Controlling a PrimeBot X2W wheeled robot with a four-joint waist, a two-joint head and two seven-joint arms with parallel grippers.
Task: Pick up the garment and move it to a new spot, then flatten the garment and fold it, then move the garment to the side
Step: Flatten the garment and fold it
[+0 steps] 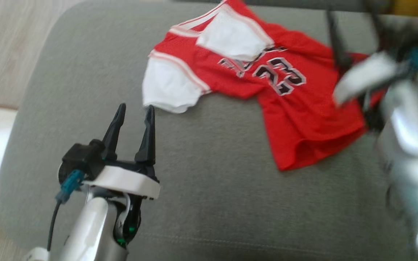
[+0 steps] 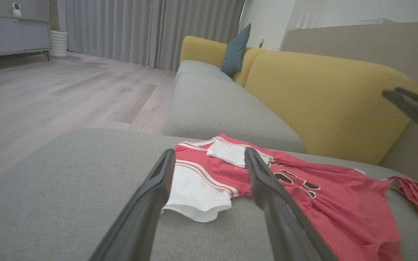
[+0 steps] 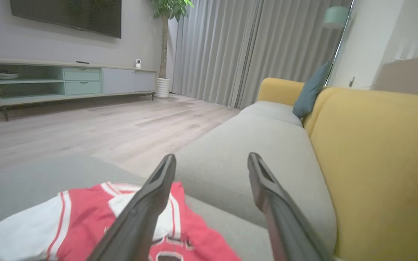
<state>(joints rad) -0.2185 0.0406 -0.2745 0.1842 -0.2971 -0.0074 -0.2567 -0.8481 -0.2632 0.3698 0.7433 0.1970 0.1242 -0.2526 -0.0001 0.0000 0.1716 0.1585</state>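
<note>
**Garment on the seat cushion, both grippers free.** The garment (image 1: 285,108), a red jersey with white sleeves and the number 23, is laid crumpled on the grey cushion (image 1: 212,188). One white sleeve is spread at the garment's left end, the other is folded over its chest, and the hem is bunched at its near right.

The left gripper (image 1: 135,110) is held just short of the spread sleeve and apart from it. Its fingers (image 2: 151,203) are parted with nothing between them, and in the left wrist view that sleeve is framed between them.

The right gripper (image 1: 352,25), blurred in the head view, is positioned over the right end of the garment. In the right wrist view its fingers (image 3: 267,195) are spread wide and no cloth is gripped. Whether its tips touch the fabric cannot be told.

Beyond the garment a yellow backrest (image 2: 321,98) and a blue-grey pillow (image 2: 235,50) are seen. To the garment's left, past the cushion edge, a wooden floor (image 2: 49,98) is shown.
</note>
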